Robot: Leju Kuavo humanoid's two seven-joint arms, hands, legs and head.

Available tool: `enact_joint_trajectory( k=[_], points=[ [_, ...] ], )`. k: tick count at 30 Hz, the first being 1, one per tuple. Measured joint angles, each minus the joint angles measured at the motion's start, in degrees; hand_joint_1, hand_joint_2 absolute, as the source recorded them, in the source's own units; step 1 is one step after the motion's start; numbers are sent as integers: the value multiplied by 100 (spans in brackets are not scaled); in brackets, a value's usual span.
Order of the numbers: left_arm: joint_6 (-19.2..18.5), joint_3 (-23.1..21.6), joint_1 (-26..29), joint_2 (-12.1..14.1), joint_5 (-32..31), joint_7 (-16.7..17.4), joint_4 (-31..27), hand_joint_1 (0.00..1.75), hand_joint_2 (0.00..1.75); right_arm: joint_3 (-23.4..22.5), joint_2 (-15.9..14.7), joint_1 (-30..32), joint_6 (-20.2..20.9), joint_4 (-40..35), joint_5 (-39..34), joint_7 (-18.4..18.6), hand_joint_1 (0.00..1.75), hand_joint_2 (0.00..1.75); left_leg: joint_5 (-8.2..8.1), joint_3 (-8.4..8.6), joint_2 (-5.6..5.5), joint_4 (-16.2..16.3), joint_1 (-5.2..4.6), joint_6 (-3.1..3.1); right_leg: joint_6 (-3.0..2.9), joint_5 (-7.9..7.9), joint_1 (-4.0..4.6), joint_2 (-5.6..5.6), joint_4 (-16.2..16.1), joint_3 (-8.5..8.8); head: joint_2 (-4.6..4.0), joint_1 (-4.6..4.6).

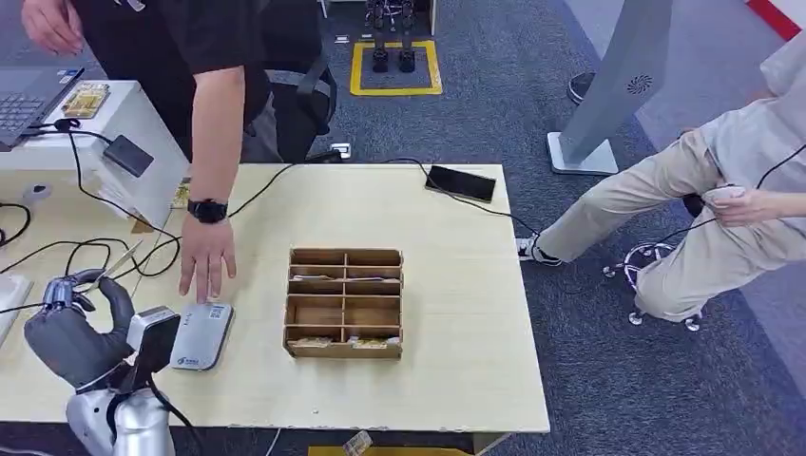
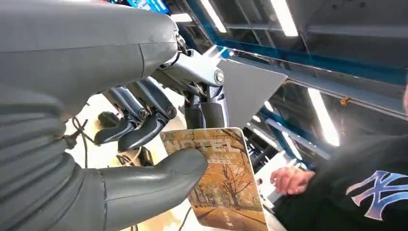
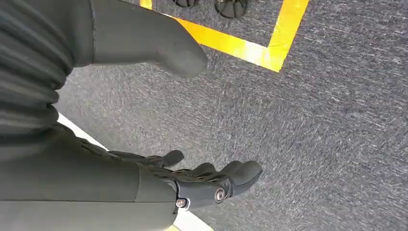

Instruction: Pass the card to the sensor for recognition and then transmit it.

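Note:
My left hand [image 1: 74, 332] is raised over the table's front left corner. In the left wrist view its thumb [image 2: 163, 175] and fingers pinch a hotel card [image 2: 223, 185] printed with autumn trees. The grey card sensor [image 1: 201, 334] lies flat on the table just right of that hand, a short gap away. A person's hand [image 1: 206, 258] with a black watch rests on the table at the sensor's far edge. My right hand [image 3: 202, 180] hangs over the grey carpet with its fingers spread and nothing in it.
A wooden divided box [image 1: 344, 302] holding cards stands mid-table, right of the sensor. A black phone [image 1: 461, 182] lies at the far edge. Cables [image 1: 95, 249] and a laptop [image 1: 28, 95] crowd the left. A second person [image 1: 722, 204] sits to the right.

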Motion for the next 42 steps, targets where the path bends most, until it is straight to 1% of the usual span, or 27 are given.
enact_joint_trajectory(
  k=[3,12,20,24,26,31,35,42],
  points=[
    [0,88,17,-2,-2,0,0,175,175,0,-2,1,0,0,0,0,0,175,0,0,0,0,0,0,0,0,0,0,0,0,0,-2],
    [0,151,29,-7,-37,0,0,175,175,0,0,0,0,0,0,0,0,175,0,-2,-8,0,0,0,0,0,0,-4,0,0,0,-2],
    [0,326,108,-26,-676,0,37,175,175,-2,0,1,0,-2,13,9,0,175,0,-2,-9,0,0,0,0,-1,0,-4,0,0,0,-2],
    [0,389,168,-28,-859,0,107,175,175,-2,0,3,0,-7,11,15,0,175,0,-1,-9,0,0,0,1,-1,0,-4,0,0,0,-2],
    [0,380,219,-33,-938,-2,155,175,175,-2,0,3,0,-7,2,13,0,175,0,-1,-9,0,0,0,1,-1,0,-4,-1,0,0,-2],
    [0,195,354,-22,-1172,-9,308,175,175,0,0,8,0,-7,-83,4,0,175,0,-1,-9,0,0,0,1,-1,0,-3,-1,0,0,-2],
    [0,61,429,-13,-1480,-9,428,175,175,59,0,24,0,-11,-116,33,0,175,0,-1,-9,0,-1,0,1,-1,0,-3,-1,0,0,-2],
    [0,-83,605,4,-1738,-9,597,175,175,149,0,41,2,-11,-188,61,0,175,0,1,-6,0,0,0,1,-1,0,-2,-1,-3,0,-4]
  ],
)
